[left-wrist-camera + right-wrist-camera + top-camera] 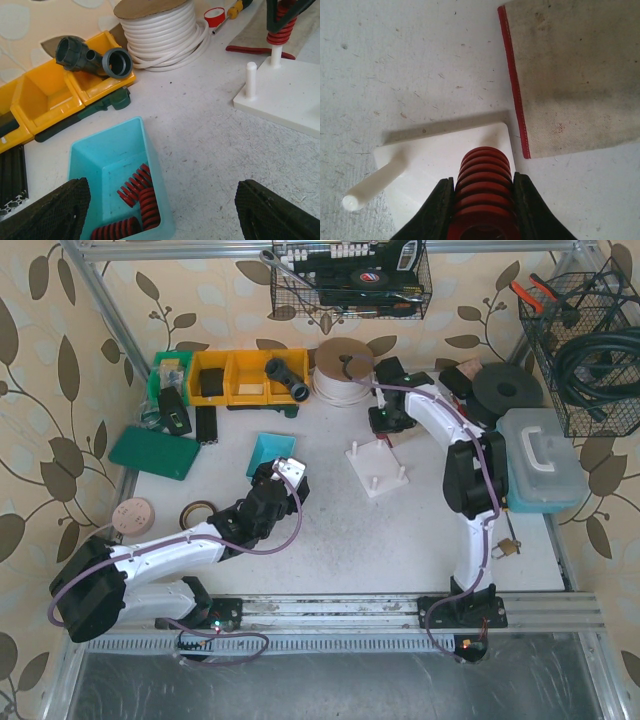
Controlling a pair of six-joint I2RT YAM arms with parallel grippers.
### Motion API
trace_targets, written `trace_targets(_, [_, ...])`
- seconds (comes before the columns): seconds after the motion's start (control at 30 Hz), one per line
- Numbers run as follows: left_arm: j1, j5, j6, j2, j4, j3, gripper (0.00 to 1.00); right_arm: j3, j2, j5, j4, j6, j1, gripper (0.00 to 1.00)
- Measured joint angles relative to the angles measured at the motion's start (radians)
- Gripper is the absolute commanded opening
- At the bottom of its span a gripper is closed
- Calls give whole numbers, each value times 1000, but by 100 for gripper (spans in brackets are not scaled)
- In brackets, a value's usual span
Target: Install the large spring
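Right fingers (432, 212) are clamped on the large spring (484, 185) — red, coiled, held upright between the two. In the left wrist view the spring hangs directly over a far peg (275, 55) of the white base plate (292, 97), with bare peg visible below its bottom coil; whether the peg tip has entered the coil cannot be told. A second peg (251, 77) on the same plate stands bare, near the first. The plate lies flat on the counter (200, 145), one corner just beside a beige cloth (575, 75) with a red hem. Left fingers (55, 212) are spread wide and hold nothing, poised above the counter beside a teal bin (107, 160) — several more red springs (142, 192) lie in its bottom. Yellow bins (40, 95) and a coil of white tubing (162, 30) stand behind.
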Motion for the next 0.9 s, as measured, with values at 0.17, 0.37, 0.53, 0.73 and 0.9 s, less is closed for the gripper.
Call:
trace_targets(0.17, [0, 0, 0, 0, -1, 0, 82, 16, 47, -4, -1, -1, 0, 5])
trace_targets(0.37, [0, 0, 0, 0, -1, 0, 82, 26, 77, -4, -8, -3, 0, 16])
trace_targets(0.53, [0, 1, 0, 0, -5, 1, 82, 50, 109, -4, -23, -8, 0, 32])
trace_targets(0.73, [0, 1, 0, 0, -6, 2, 82, 53, 118, -2, -38, -12, 0, 44])
trace_targets(0.9, [0, 0, 0, 0, -6, 2, 81, 39, 64, 9, -40, -10, 0, 52])
